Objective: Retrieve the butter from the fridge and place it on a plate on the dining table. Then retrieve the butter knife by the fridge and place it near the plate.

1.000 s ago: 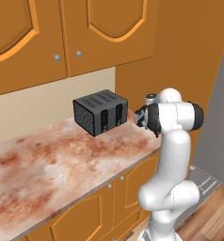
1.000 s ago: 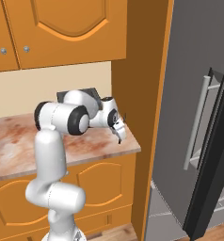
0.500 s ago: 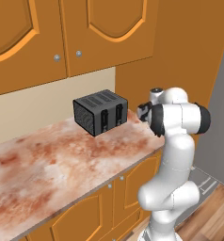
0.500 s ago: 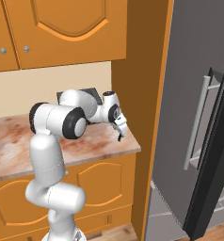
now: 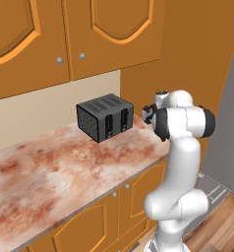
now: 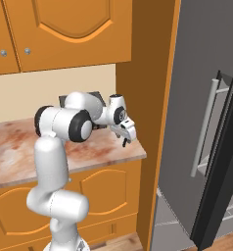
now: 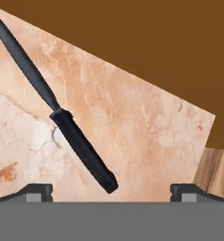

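1. The gripper [image 6: 125,138] is seen poised over the counter [image 5: 65,167] near its corner, beside the fridge [image 6: 206,122].
2. Its jaws are spread wide, and nothing is held between them.
3. The knife [image 7: 57,115] is found lying flat on the marbled counter, slantwise below the hand, handle end nearest the fingertips [image 7: 36,190].
4. A black toaster [image 5: 105,117] is noted against the wall, behind the arm.
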Available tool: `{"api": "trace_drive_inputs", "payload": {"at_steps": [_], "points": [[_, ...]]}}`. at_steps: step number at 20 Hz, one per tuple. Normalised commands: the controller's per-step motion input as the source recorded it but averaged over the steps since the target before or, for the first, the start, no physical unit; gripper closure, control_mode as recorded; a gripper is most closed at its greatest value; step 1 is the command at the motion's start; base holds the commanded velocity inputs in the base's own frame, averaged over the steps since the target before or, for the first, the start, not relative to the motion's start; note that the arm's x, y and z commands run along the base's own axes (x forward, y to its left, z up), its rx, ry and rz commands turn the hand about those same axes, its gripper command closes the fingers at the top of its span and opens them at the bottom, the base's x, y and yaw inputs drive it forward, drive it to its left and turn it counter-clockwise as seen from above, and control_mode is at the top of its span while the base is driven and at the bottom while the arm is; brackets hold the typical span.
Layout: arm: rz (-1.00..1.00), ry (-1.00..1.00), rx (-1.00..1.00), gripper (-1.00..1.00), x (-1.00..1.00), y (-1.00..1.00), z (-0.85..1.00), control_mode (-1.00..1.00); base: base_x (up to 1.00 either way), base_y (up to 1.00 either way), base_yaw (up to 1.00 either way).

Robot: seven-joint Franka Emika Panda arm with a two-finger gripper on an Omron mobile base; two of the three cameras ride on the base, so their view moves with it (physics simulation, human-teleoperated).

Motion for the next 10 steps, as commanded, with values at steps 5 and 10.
{"api": "trace_drive_inputs", "payload": {"at_steps": [5, 10], "points": [[0.00, -0.02, 0.03, -1.00, 0.38, -0.10, -0.11, -1.00, 0.00, 0.00, 0.00], [0.15, -0.01, 0.02, -1.00, 0.05, 0.00, -0.12, -1.00, 0.00, 0.00, 0.00]]}}
